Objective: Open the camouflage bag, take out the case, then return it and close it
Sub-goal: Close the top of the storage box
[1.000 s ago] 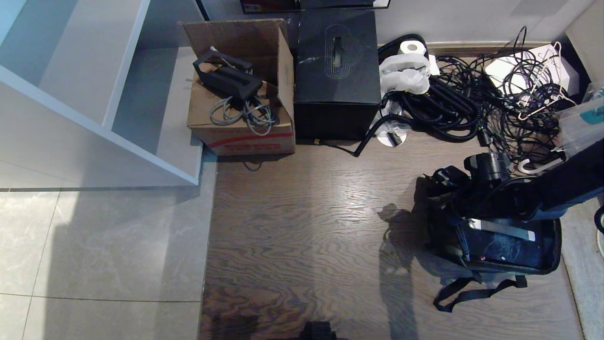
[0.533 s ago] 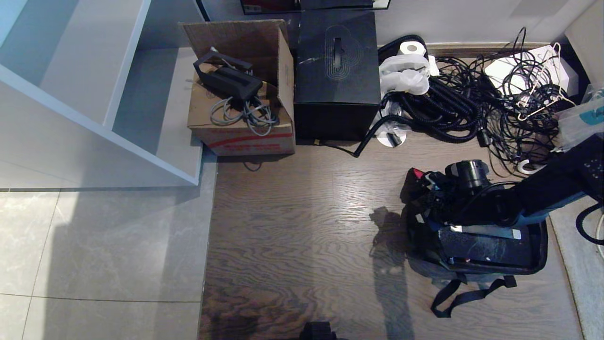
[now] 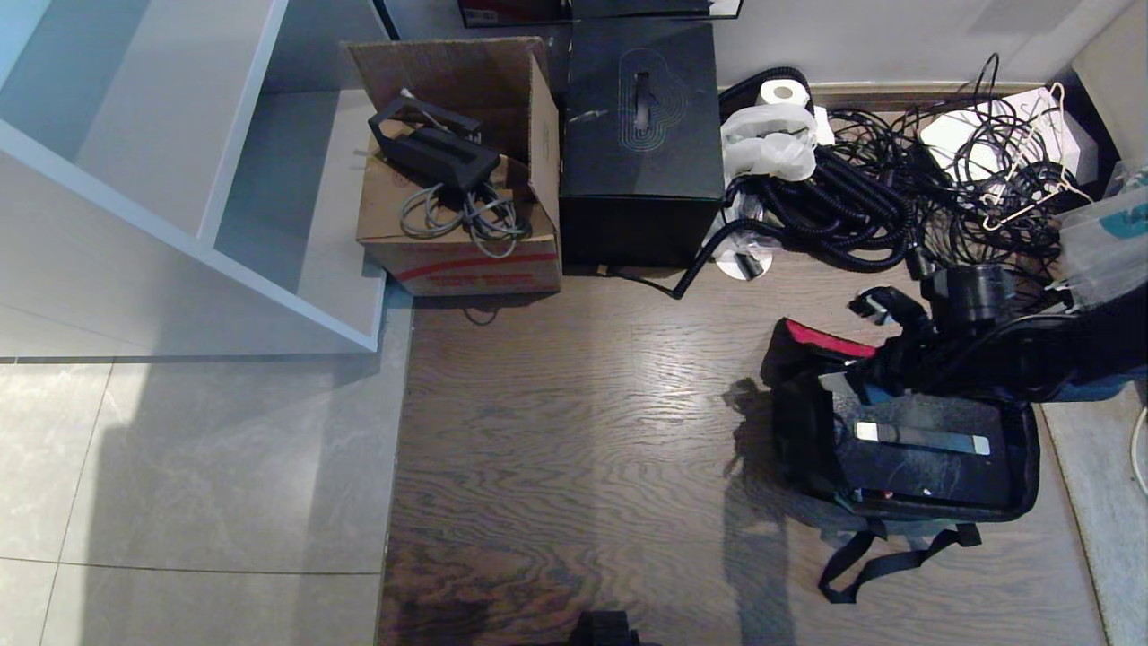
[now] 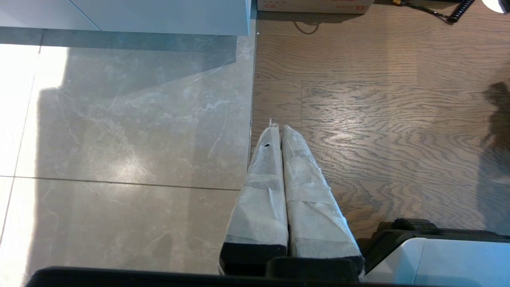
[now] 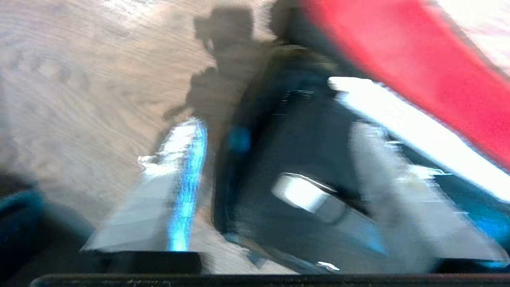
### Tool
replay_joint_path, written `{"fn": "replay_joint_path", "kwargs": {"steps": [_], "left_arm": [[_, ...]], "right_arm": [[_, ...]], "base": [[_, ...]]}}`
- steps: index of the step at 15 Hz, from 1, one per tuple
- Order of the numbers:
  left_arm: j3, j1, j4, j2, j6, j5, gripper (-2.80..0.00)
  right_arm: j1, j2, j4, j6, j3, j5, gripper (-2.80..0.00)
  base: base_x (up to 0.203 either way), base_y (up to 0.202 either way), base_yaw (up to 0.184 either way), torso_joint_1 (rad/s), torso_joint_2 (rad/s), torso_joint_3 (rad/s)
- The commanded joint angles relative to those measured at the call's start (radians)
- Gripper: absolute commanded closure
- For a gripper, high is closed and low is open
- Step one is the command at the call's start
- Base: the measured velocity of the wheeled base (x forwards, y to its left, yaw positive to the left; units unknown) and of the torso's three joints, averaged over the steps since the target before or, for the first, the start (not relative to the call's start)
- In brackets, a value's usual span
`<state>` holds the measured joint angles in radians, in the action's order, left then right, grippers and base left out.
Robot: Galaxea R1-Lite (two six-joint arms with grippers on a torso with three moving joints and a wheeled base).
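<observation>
Right hand point(image 3: 861, 381) hangs over the back edge of the camouflage bag point(image 3: 794, 431), close to the red lid lining point(image 3: 825, 339). In the right wrist view its two fingers point(image 5: 159, 199) stand wide apart and nothing is between them, so it has let go. One finger is out over the wood floor point(image 3: 574, 431) and the other is over the bag.

Its black arm point(image 3: 1049, 354) reaches in from the right and covers the far side of the bag.

Down on the floor the bag sits with its lid open. Inside it lies the case point(image 3: 924, 449), flat, with its silver-ended handle point(image 3: 922, 438) facing up and a small red latch point(image 3: 888, 493) at the near edge. A black strap point(image 3: 883, 563) trails from the bag toward the robot.

Behind the bag is a big heap of black cables point(image 3: 897, 197), very near the arm. Further back stand a tall black box point(image 3: 641, 135), a cardboard box point(image 3: 457, 179) with grey wires in it, a toilet roll point(image 3: 782, 91) and a white plastic bag point(image 3: 767, 139). A white shelf point(image 3: 179, 179) fills the left corner.

Left hand point(image 4: 277, 131) is clenched, with its white wrapped fingers pressed together, above the line where grey tiles point(image 4: 119, 139) meet the wood, well away from the bag.
</observation>
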<state>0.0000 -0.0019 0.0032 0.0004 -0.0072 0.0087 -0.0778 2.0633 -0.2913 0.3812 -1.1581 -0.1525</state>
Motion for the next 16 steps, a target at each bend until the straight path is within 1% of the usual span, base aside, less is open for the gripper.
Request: {"fn": "replay_joint_path", "kwargs": {"steps": [1, 4, 6, 7, 8, 9, 10, 12, 13, 16], "left_arm": [[0.0, 0.0, 0.0, 0.0, 0.0, 0.001, 0.0], [0.0, 0.0, 0.0, 0.0, 0.0, 0.001, 0.0], [0.0, 0.0, 0.0, 0.0, 0.0, 0.001, 0.0], [0.0, 0.0, 0.0, 0.0, 0.0, 0.001, 0.0], [0.0, 0.0, 0.0, 0.0, 0.0, 0.001, 0.0], [0.0, 0.0, 0.0, 0.0, 0.0, 0.001, 0.0], [0.0, 0.0, 0.0, 0.0, 0.0, 0.001, 0.0], [0.0, 0.0, 0.0, 0.0, 0.0, 0.001, 0.0], [0.0, 0.0, 0.0, 0.0, 0.0, 0.001, 0.0], [0.0, 0.0, 0.0, 0.0, 0.0, 0.001, 0.0]], "right_arm": [[-0.089, -0.045, 0.006, 0.041, 0.02, -0.043, 0.0], [-0.203, 0.007, 0.028, 0.05, -0.007, -0.049, 0.0], [-0.279, 0.075, 0.026, 0.05, -0.083, -0.037, 0.0], [-0.304, 0.107, 0.026, 0.051, -0.121, -0.012, 0.0], [-0.339, 0.131, 0.029, 0.044, -0.145, 0.045, 0.0], [-0.37, 0.14, 0.036, 0.02, -0.147, 0.067, 0.0], [-0.407, 0.147, 0.04, -0.031, -0.145, 0.078, 0.0], [-0.445, 0.173, 0.041, -0.181, -0.151, 0.117, 0.0], [-0.463, 0.196, 0.035, -0.234, -0.172, 0.144, 0.0], [-0.49, 0.288, 0.02, -0.268, -0.223, 0.233, 0.0]], "base": [[0.0, 0.0, 0.0, 0.0, 0.0, 0.0], [0.0, 0.0, 0.0, 0.0, 0.0, 0.0], [0.0, 0.0, 0.0, 0.0, 0.0, 0.0], [0.0, 0.0, 0.0, 0.0, 0.0, 0.0], [0.0, 0.0, 0.0, 0.0, 0.0, 0.0], [0.0, 0.0, 0.0, 0.0, 0.0, 0.0], [0.0, 0.0, 0.0, 0.0, 0.0, 0.0], [0.0, 0.0, 0.0, 0.0, 0.0, 0.0], [0.0, 0.0, 0.0, 0.0, 0.0, 0.0], [0.0, 0.0, 0.0, 0.0, 0.0, 0.0]]}}
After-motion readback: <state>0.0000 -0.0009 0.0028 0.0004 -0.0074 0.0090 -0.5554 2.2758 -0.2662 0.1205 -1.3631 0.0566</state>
